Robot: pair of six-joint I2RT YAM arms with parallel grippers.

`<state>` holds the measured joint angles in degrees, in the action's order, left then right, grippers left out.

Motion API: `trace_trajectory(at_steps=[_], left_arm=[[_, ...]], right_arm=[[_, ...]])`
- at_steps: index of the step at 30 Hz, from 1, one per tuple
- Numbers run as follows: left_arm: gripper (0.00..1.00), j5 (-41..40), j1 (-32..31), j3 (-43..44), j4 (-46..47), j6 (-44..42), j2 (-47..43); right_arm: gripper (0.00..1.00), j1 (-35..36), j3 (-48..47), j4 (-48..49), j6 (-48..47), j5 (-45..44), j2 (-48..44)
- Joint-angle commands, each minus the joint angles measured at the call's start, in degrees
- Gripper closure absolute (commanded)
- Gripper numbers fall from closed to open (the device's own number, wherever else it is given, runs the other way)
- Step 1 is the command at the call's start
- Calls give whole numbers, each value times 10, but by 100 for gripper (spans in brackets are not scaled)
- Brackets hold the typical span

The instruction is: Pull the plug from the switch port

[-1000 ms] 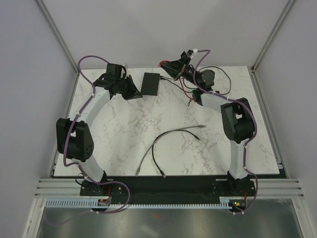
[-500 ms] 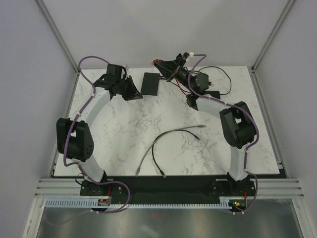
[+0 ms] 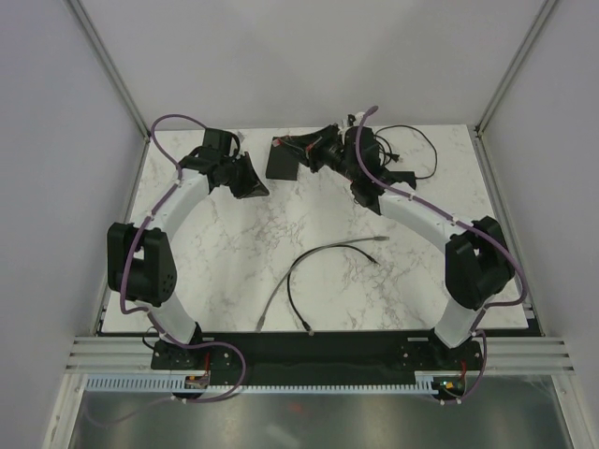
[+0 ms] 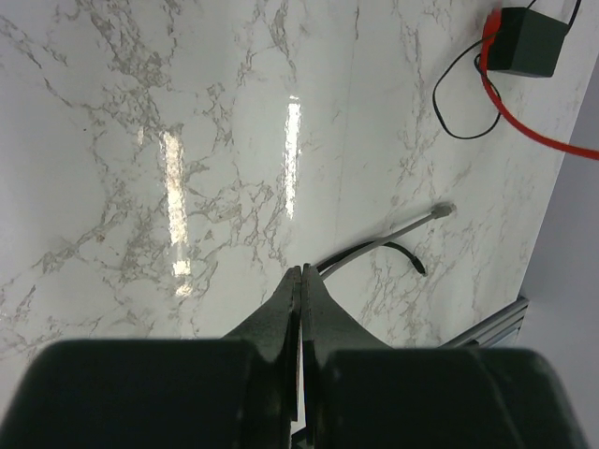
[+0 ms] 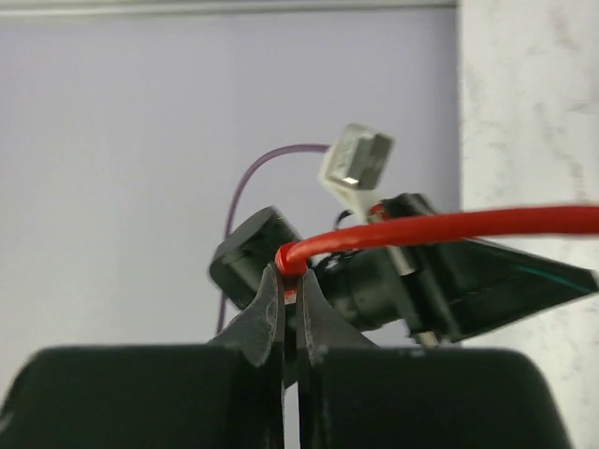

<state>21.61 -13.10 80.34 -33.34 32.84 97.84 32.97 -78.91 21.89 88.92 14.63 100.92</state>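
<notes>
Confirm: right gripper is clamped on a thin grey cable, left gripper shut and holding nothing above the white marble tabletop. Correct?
One thing is wrong: the colour. The right gripper is clamped on a thin red cable, not a grey one, as the right wrist view shows. The rest holds: the left gripper is shut and holds nothing above the white marble tabletop.

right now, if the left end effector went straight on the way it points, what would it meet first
The left end effector would likely meet the bare marble table first. The grey cable lies just beside that line; depth is unclear.
</notes>
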Motion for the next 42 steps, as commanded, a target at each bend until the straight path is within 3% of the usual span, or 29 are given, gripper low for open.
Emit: trace_trajectory(at_steps=[1, 5, 7, 9, 13, 17, 20, 27, 30, 32, 36, 42], left_arm=[[98, 14, 2, -8, 0, -24, -33], [98, 14, 2, -21, 0, -24, -39], [98, 14, 2, -26, 0, -24, -42], [98, 14, 2, -31, 0, -24, -46], [98, 14, 2, -36, 0, -24, -51], [98, 14, 2, -40, 0, -24, -54], [98, 14, 3, -40, 0, -24, -56], [98, 14, 3, -35, 0, -24, -50], [98, 14, 3, -33, 0, -24, -48], [98, 14, 3, -35, 0, -24, -49], [98, 14, 3, -40, 0, -24, -52], [98, 14, 3, -48, 0, -24, -56]], right_arm=[[100, -4, 24, -157, -48, -113, -35], [100, -5, 17, -175, -20, -143, -28], [100, -5, -30, -162, -35, -104, 20], [100, -3, -135, -229, -72, -38, 92], [100, 38, -149, -224, -89, -28, 86], [100, 60, -237, -231, -135, 78, 109], [100, 63, -242, -223, -177, 121, 89], [100, 50, -263, -224, -236, 132, 0], [100, 33, -284, -296, -278, 89, -18], [100, 32, -349, -449, -332, 31, -16], [100, 27, -353, -589, -374, -72, -24], [100, 30, -277, -676, -431, -15, 7]])
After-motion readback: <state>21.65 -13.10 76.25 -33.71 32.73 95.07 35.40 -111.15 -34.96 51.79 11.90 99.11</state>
